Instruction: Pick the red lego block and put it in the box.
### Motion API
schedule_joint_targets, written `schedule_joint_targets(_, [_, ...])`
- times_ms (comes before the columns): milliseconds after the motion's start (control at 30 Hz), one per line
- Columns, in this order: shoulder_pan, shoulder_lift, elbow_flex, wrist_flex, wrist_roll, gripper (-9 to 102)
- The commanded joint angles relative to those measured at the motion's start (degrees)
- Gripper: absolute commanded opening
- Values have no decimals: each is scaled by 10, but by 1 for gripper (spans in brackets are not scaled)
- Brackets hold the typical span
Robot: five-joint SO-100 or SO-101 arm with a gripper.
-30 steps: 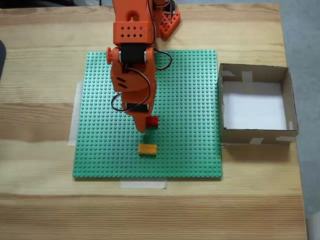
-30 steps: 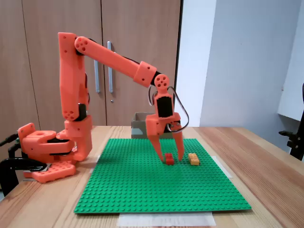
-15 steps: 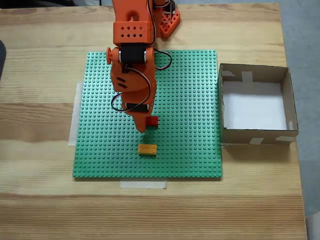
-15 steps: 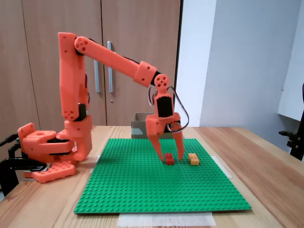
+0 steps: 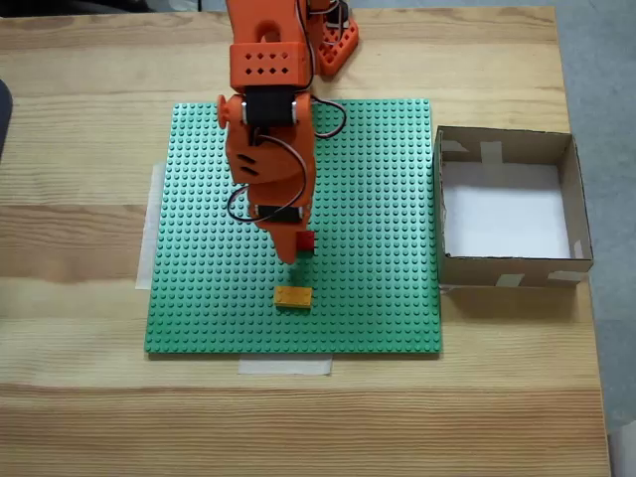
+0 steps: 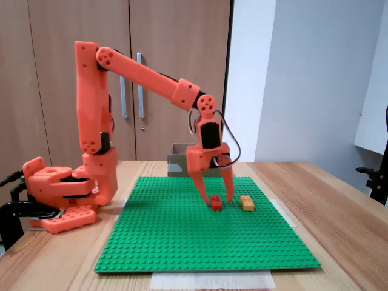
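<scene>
a: where's the gripper rn?

b: low over the green baseplate, fingers pointing down. in the side fixed view the two prongs stand apart w/ the red lego block between them, near the tips. jaws spread, not clamped on anything as far as i can see.

a: touching the block?

b: the left prong looks right against it in that view, the right one has a gap. can't tell real contact.

a: and from above?

b: in the top fixed view the gripper comes down from the upper edge; the arm body covers most of the block, just a red bit pokes out on the right of the tip. block sits on the baseplate, roughly mid-board.

a: other bricks?

b: yellow-orange brick just below the red one in the top view, apart from it; in the side view it's to the right of the gripper.

a: box?

b: cardboard box on the wooden table, right beside the baseplate's right edge, white inside. side view shows its corner behind the arm. the red block is well apart from it.
</scene>
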Motion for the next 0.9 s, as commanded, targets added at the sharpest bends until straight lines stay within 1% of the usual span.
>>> schedule_joint_targets(0, [0,3,-26,4,6,21])
schedule_joint_targets(300, [0,3,-26,3,4,20])
schedule_joint_targets(400, [0,2,-26,2,2,17])
schedule_joint_targets(467, [2,0,-25,-2,1,11])
schedule_joint_targets(667, [4,-6,-25,-11,-7,0])
schedule_joint_targets(867, [5,-6,-26,-11,-12,-1])
